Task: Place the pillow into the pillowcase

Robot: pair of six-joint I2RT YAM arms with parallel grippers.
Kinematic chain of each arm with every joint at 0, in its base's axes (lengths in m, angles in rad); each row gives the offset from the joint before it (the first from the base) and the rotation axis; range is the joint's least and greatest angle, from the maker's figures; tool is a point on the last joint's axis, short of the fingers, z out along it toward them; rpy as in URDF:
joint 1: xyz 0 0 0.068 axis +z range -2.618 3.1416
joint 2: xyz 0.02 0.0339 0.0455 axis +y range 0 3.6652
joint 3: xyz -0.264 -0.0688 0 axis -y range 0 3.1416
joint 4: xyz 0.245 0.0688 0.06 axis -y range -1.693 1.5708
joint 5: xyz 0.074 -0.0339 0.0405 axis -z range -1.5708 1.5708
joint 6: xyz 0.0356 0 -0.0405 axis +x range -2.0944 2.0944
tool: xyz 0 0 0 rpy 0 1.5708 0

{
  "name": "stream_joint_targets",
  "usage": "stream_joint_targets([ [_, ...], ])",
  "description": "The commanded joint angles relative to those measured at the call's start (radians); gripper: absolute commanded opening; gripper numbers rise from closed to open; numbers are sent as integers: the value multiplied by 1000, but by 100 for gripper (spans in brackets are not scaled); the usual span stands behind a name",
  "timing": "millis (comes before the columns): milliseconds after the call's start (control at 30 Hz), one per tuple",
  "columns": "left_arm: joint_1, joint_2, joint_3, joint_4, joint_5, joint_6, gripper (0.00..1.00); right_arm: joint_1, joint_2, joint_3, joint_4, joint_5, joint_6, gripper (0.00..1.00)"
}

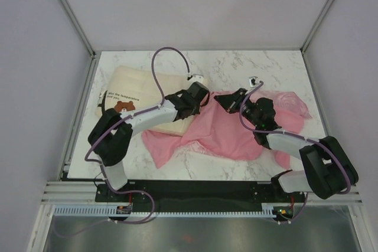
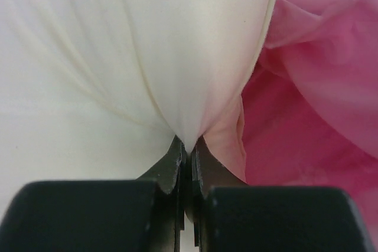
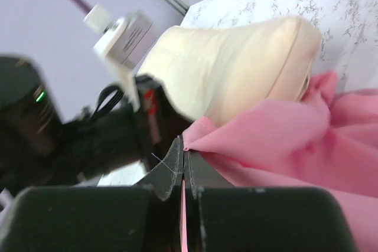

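The cream pillow [image 1: 139, 90] with a bear face and dark text lies at the left of the marble table. The pink pillowcase [image 1: 233, 131] lies crumpled in the middle and right, its left edge against the pillow's right end. My left gripper [image 1: 204, 100] is shut on a pinch of the pillow's fabric [image 2: 177, 57] at its right end, with pink cloth [image 2: 313, 87] beside it. My right gripper [image 1: 227, 103] is shut on the pillowcase's edge [image 3: 266, 128], held up just right of the pillow [image 3: 236, 63].
The table [image 1: 236, 66] is white marble with a metal frame and grey walls around it. The left arm [image 3: 88, 134] with its purple cable shows close in front of the right wrist camera. Both arm bases stand at the near edge.
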Motion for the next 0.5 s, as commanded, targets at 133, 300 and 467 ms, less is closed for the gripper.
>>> stream_joint_targets([
  [133, -106, -214, -147, -126, 227, -34, 2, -7, -31, 20, -44, 80, -41, 0],
  [300, -107, -174, -131, -163, 349, 1, 10, -7, -36, 34, -97, 86, -82, 1],
  [467, -107, -163, -116, -163, 261, -2, 49, -7, -86, 40, -246, 213, -134, 61],
])
